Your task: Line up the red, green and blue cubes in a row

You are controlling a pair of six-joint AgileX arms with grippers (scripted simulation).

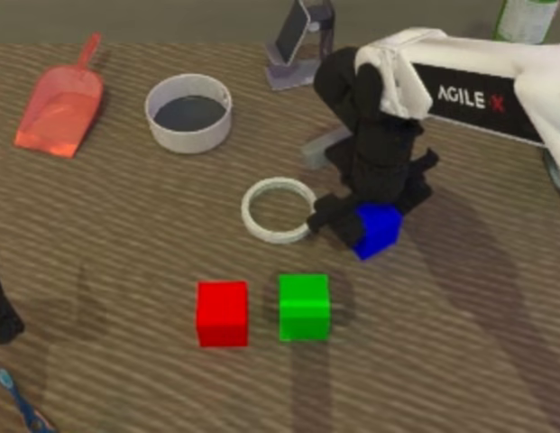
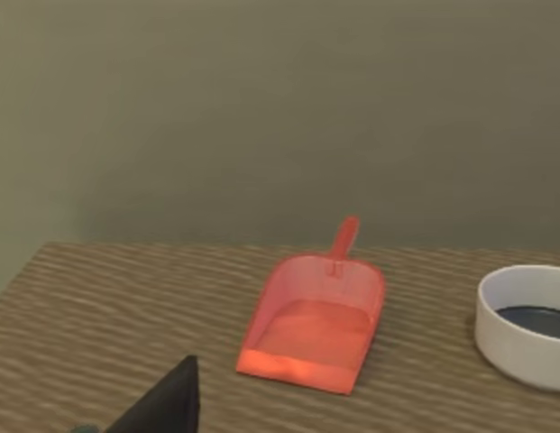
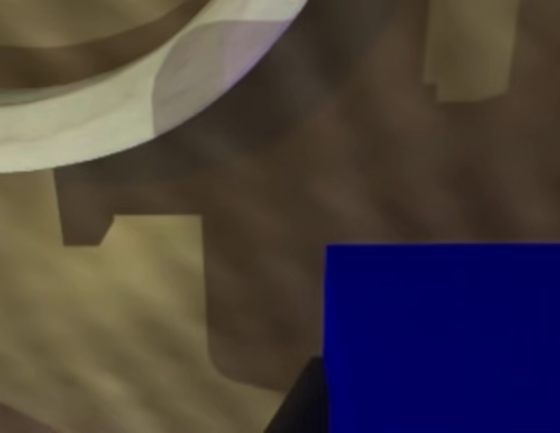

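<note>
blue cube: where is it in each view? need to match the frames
Top view: blue cube right of center, at the right gripper, above-right of the green cube.
Left wrist view: not in it.
Right wrist view: blue cube fills the lower right corner.
Shared landmark: white ring, also, beside the cube.

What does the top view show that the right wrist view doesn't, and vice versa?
Top view only: the red cube and green cube side by side, apart, the orange scoop, the white bowl, and the right end effector down at the blue cube, with the left arm at the table's left edge.
Right wrist view only: a close look at the end effector's shadow on the table beside the blue cube.
Both: the blue cube and the white ring next to it.
</note>
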